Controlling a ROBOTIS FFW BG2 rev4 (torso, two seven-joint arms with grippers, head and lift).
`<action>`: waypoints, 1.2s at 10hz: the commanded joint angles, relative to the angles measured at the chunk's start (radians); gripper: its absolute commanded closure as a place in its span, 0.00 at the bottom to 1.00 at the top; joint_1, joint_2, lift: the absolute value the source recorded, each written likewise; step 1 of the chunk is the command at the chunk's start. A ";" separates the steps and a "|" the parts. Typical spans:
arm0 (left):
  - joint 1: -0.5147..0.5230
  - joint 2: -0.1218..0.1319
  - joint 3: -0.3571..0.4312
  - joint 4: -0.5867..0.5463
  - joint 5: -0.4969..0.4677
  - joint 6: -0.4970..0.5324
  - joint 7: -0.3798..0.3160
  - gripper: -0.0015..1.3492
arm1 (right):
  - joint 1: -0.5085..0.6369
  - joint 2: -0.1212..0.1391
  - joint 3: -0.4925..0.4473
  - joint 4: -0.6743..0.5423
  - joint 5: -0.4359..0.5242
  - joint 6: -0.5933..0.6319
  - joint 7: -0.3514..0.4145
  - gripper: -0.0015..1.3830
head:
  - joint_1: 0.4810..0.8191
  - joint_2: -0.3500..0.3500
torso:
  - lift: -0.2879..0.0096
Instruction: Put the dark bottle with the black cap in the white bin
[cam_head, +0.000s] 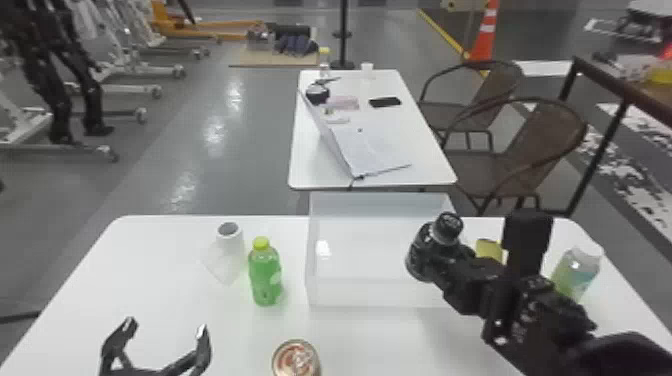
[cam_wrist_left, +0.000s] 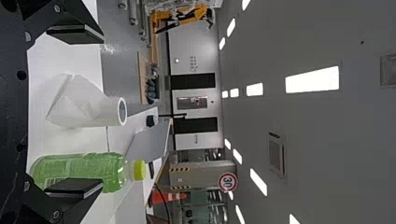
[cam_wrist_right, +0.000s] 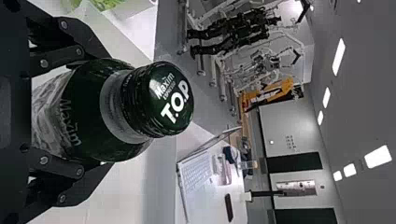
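Observation:
In the head view my right gripper (cam_head: 452, 272) is over the right part of the white bin (cam_head: 367, 292), shut on the dark bottle (cam_head: 422, 255), whose black cap points up. The right wrist view shows the dark bottle (cam_wrist_right: 105, 112) close up between the two fingers of my right gripper (cam_wrist_right: 74, 112), its lower part hidden by them. My left gripper (cam_head: 162, 327) is parked at the front left of the table in the head view, fingers wide apart. In the left wrist view the left gripper (cam_wrist_left: 77, 114) is open, with nothing held.
Left of the bin stand a green bottle (cam_head: 265, 275) and a white roll (cam_head: 230, 250). A can (cam_head: 296, 357) is at the table's front edge. Another bottle (cam_head: 577, 272) and a yellow item (cam_head: 489, 250) are on the right, beyond the right arm. A second table (cam_head: 420, 175) stands behind.

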 joint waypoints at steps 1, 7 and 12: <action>-0.001 -0.003 0.000 0.002 0.001 0.000 0.000 0.15 | -0.045 -0.001 0.000 0.059 -0.006 -0.050 0.001 0.74 | 0.20 0.50 | 0.63; -0.001 -0.003 0.003 0.002 0.006 -0.008 0.000 0.15 | -0.154 -0.006 0.022 0.378 0.029 -0.251 0.021 0.74 | 0.20 0.50 | 0.63; 0.001 -0.003 0.007 0.007 0.006 -0.012 0.000 0.15 | -0.182 -0.003 0.020 0.451 0.034 -0.299 0.055 0.05 | 0.20 0.50 | 0.63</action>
